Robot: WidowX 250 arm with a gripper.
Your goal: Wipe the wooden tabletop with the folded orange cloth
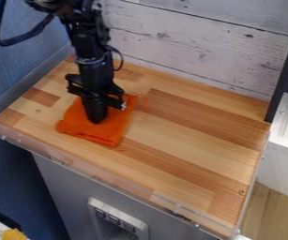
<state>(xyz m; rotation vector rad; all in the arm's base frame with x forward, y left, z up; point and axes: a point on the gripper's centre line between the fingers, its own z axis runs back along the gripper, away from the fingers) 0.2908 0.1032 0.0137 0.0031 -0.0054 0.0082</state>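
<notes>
Covering part of orange cloth [113,130]: pincer [96,119], spread or closed unclear; plank wall [196,49] behind.

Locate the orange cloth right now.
Camera view: the cloth lies on the wooden counter, left of centre in the picture, right under the gripper and nearer the blue wall than the counter's right edge.

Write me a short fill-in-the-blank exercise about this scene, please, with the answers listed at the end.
The cloth under the gripper is ____ in colour.
It lies on a worktop made of ____.
The gripper points ____ over the cloth.
The wall at the picture's upper left is ____.

Missing words: orange; wood; down; blue.
</notes>
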